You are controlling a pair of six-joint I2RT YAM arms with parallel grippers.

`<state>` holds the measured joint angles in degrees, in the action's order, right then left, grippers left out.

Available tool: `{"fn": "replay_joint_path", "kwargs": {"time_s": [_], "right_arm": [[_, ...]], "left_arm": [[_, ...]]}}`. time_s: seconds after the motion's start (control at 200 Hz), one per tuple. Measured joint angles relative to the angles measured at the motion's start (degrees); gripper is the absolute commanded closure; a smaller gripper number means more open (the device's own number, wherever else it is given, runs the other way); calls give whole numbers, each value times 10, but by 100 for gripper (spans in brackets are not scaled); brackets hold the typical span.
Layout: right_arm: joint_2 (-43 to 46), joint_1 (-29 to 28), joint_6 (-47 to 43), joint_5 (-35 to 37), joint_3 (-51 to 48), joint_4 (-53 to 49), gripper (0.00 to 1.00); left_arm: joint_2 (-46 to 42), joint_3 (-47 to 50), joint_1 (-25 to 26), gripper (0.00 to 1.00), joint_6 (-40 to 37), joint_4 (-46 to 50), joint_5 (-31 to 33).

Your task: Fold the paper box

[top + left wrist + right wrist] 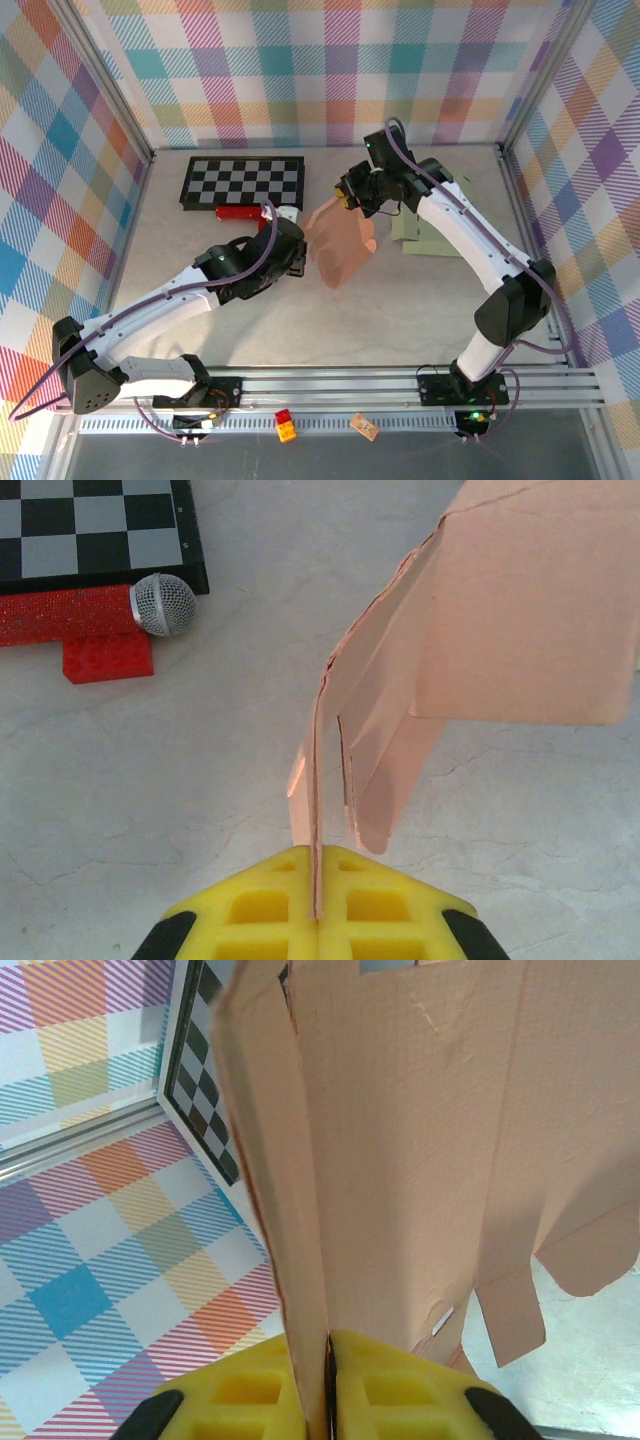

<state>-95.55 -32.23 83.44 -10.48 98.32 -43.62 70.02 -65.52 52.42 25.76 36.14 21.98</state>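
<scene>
The paper box (340,245) is a thin salmon-pink card blank, not yet formed, and it hangs above the surface (150,810) between the two grippers. The left gripper (318,915) has its yellow pads pressed together on the edge of one flat panel, which stands upright straight ahead of it. The other panels and a rounded tab lean away to its right. The right gripper (330,1360) is still closing on the card, around a folded edge that rises directly in front of it. I judge that the two grips on opposite sides will keep the sheet off the surface, so that the creases can bend freely. The card looks matt, lightly textured and stiff except along its scored lines. Far ahead and left of the left gripper lie a red glitter microphone (160,602) with a silver mesh head, a red brick (108,660) and a checkerboard (90,530).
</scene>
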Motion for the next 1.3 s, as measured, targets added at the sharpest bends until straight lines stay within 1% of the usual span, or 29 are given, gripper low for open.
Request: {"fn": "replay_joint_path", "kwargs": {"time_s": [0.125, 0.3, 0.315, 0.41, 0.455, 0.485, 0.535, 0.61, 0.765, 0.89, 1.06, 1.18, 1.3], "right_arm": [[0, 0, -2, 4, 0, 0, 90], [0, -1, -4, 6, 0, 0, 100], [0, -1, -4, 7, 0, 0, 100], [0, -2, -3, 7, -5, 10, 100], [1, -5, 0, 9, -16, 21, 100], [3, -7, 2, 10, -27, 30, 100], [6, -9, 12, 11, -50, 45, 100], [10, -15, 31, 19, -88, 66, 100], [12, -42, 77, 49, -148, 113, 100], [9, -59, 101, 72, -153, 145, 100], [-19, -73, 109, 89, -152, 188, 100], [-47, -74, 108, 91, -167, 234, 100], [-61, -74, 95, 91, -199, 287, 100]], "left_arm": [[0, 0, 0, 100, 0, 0, 0], [-1, 0, 0, 99, 2, 0, 0], [-1, 0, 0, 95, 2, 0, 0], [-6, 0, 0, 59, 7, 2, 0], [-12, 0, 0, 46, 9, 7, 0], [-17, 1, 0, 39, 15, 11, 2], [-31, 4, 0, 33, 25, 18, 6], [-56, 9, 0, 29, 37, 33, 12], [-130, 21, -2, 25, 64, 63, 17], [-177, 34, -23, 28, 89, 79, 15], [-200, 62, -106, 38, 123, 99, -13], [-198, 84, -160, 48, 132, 105, -49], [-199, 109, -197, 50, 139, 103, -80]]}}
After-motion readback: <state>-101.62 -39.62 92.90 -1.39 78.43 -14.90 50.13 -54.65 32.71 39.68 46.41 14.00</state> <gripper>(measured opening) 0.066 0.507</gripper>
